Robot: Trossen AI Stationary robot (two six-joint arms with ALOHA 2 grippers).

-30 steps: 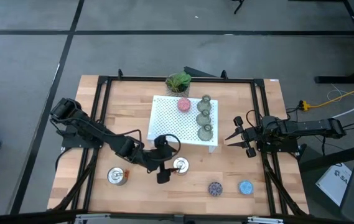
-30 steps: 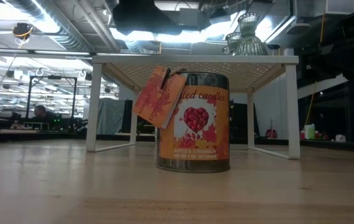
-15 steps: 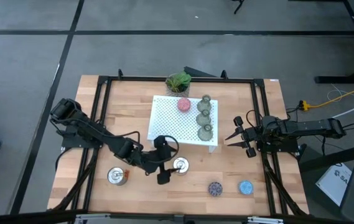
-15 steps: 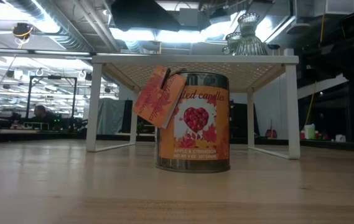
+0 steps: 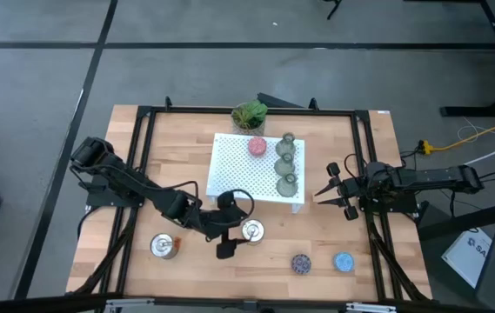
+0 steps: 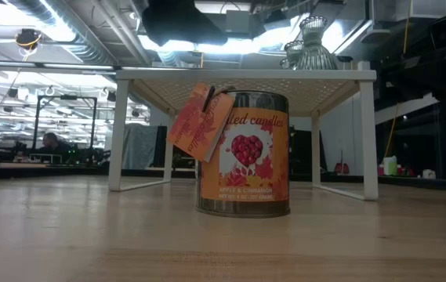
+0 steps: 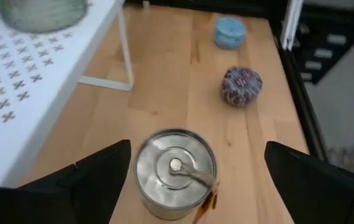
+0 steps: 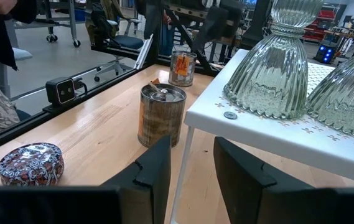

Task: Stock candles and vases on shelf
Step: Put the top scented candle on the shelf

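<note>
Wood, metal and ribbed glass

The worktop [image 5: 134, 226] is pale matt wood; the shelf [image 5: 238, 169] perforated white metal; one candle [image 7: 175, 169] has a shiny tin; the vases [image 8: 284, 68] look ribbed, glossy.

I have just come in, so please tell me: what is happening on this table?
The left gripper, open, is above and short of a silver tin candle in front of the white shelf. Three vases and a pink candle are already on the shelf. The right gripper waits beside it.

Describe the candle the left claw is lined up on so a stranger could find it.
Start at the white shelf. Just off its near edge on the wooden table stands a silver tin candle, below and ahead of the left claw's open fingers. Unlike the other tin, it sits beside the shelf.
</note>
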